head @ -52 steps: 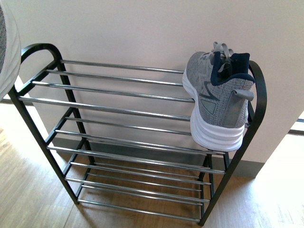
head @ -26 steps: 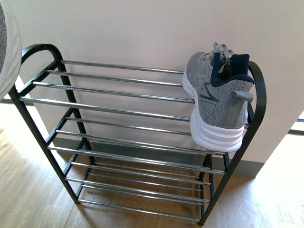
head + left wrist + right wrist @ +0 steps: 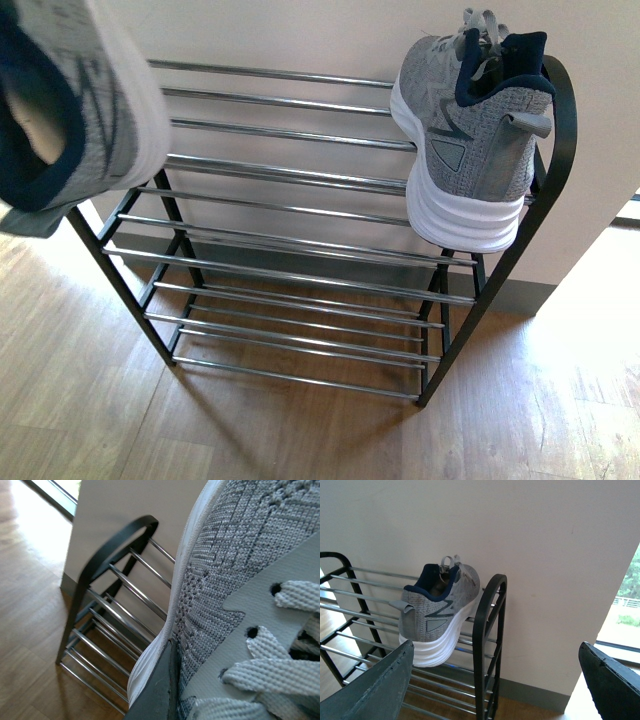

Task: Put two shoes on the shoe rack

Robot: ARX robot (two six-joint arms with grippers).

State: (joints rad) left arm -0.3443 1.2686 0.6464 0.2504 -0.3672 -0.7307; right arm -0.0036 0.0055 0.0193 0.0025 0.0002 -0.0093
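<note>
My left gripper (image 3: 200, 700) is shut on a grey knit sneaker (image 3: 225, 570) with a white sole and navy lining. One dark finger (image 3: 157, 695) presses against its side by the sole. In the front view this sneaker (image 3: 80, 100) hangs at the upper left, over the left end of the shoe rack (image 3: 290, 180). A second grey sneaker (image 3: 470, 140) rests on the rack's top tier at the right end, heel overhanging the front rod. It also shows in the right wrist view (image 3: 437, 615). My right gripper (image 3: 495, 685) is open and empty, off the rack's right end. The pale blue slippers are out of view.
The rack stands against a pale wall on a wooden floor (image 3: 100, 420). Its black end frame (image 3: 487, 630) stands between my right gripper and the sneaker on the rack. A window (image 3: 625, 605) lies to the right.
The held sneaker has come from the far left edge into the front view, above the rack's left end. The rack now sits higher in the front view. The sneaker on the rack has not moved.
</note>
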